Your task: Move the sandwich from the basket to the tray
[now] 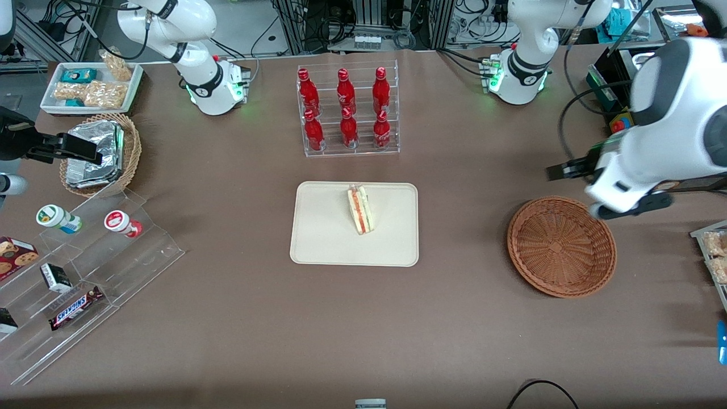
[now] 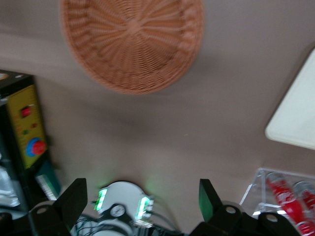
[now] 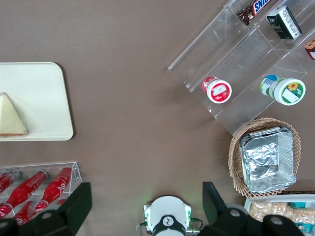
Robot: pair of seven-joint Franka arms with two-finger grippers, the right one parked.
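Observation:
The sandwich (image 1: pixel 360 210), a white-bread wedge with red and green filling, stands on edge on the cream tray (image 1: pixel 324 238) in the middle of the table; the right wrist view also shows the sandwich (image 3: pixel 11 118) on the tray (image 3: pixel 44 98). The reddish-brown wicker basket (image 1: pixel 561 245) lies toward the working arm's end and holds nothing. My left gripper (image 1: pixel 559 170) hangs above the table beside the basket, a little farther from the front camera than it. The wrist view shows the gripper (image 2: pixel 141 189) open with nothing between its fingers, the basket (image 2: pixel 133 42) and a tray corner (image 2: pixel 298 123).
A clear rack of red bottles (image 1: pixel 347 111) stands farther from the front camera than the tray. A control box with a red button (image 2: pixel 29 128) sits near the working arm. Toward the parked arm's end are a tan basket of foil packets (image 1: pixel 102 153), a snack tray (image 1: pixel 91 85) and an acrylic shelf (image 1: pixel 85 272).

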